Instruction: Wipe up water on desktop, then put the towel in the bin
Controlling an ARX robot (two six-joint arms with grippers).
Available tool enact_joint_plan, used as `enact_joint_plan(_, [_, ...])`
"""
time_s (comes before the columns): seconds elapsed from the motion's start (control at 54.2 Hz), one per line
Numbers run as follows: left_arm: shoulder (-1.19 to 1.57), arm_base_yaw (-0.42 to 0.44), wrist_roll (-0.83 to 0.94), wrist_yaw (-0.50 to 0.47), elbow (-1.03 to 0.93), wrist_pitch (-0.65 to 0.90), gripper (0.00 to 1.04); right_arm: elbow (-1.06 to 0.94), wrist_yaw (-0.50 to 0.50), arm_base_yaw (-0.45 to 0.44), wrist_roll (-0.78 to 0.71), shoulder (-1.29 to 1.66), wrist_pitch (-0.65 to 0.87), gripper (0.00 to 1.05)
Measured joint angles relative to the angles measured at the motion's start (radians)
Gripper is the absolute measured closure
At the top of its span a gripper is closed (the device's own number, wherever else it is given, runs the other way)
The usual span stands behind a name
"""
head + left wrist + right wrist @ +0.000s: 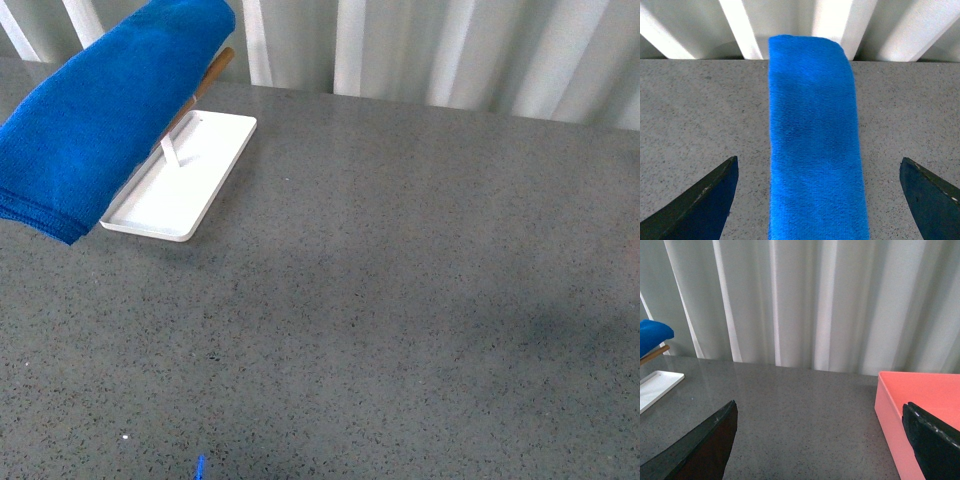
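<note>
The bright blue towel (pixel 110 110) hangs folded over a wooden rod (pixel 212 72) above a white tray (pixel 180 180) at the far left of the speckled dark-grey desktop (pixel 400 300). In the left wrist view the towel (pixel 812 150) runs straight down the middle. My left gripper (pixel 817 160) is open, with one dark finger (pixel 705 200) on each side of the towel and well apart from it. My right gripper (pixel 819 404) is open and empty above bare desktop (pixel 805 430). The towel (pixel 652 335) is far off to one side of it. I cannot make out any water.
A pink bin (pixel 920 410) stands on the desktop beside one right finger (pixel 935 445). The white tray (pixel 655 387) and the rod (pixel 652 355) show at the other edge of that view. White curtains (pixel 450 50) hang behind the desk. Neither arm shows in the front view.
</note>
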Motion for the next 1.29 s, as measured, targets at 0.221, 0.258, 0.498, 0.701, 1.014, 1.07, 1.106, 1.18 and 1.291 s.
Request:
enact_joint_plan(0.221, [0.046, -0.018, 0.054, -0.063, -0.011, 0.113, 0.07, 0.0, 0.001, 0.0, 0.0, 0.0, 0.0, 0.07])
enact_joint_plan(0.258, [0.056, -0.014, 0.059, -0.078, -0.016, 0.132, 0.07, 0.0, 0.001, 0.0, 0.0, 0.0, 0.0, 0.07])
enact_joint_plan(0.498, [0.097, 0.027, 0.054, -0.105, -0.075, 0.2, 0.07, 0.0, 0.001, 0.0, 0.0, 0.0, 0.0, 0.07])
enact_joint_plan(0.701, [0.111, 0.035, 0.027, -0.084, -0.113, 0.214, 0.07, 0.0, 0.0, 0.0, 0.0, 0.0, 0.0, 0.07])
enact_joint_plan(1.014, [0.141, 0.022, -0.007, -0.041, -0.108, 0.2, 0.07, 0.0, 0.0, 0.0, 0.0, 0.0, 0.0, 0.07])
enact_joint_plan(1.07, [0.15, 0.021, -0.007, -0.041, -0.1, 0.196, 0.07, 0.0, 0.001, 0.0, 0.0, 0.0, 0.0, 0.07])
enact_joint_plan(1.106, [0.154, 0.021, -0.007, -0.041, -0.095, 0.194, 0.07, 0.0, 0.001, 0.0, 0.0, 0.0, 0.0, 0.07])
enact_joint_plan(1.18, [0.158, 0.021, -0.006, -0.045, -0.092, 0.194, 0.07, 0.0, 0.001, 0.0, 0.0, 0.0, 0.0, 0.07])
enact_joint_plan(1.291, [0.159, 0.021, 0.002, -0.051, -0.086, 0.192, 0.25, 0.0, 0.001, 0.0, 0.0, 0.0, 0.0, 0.07])
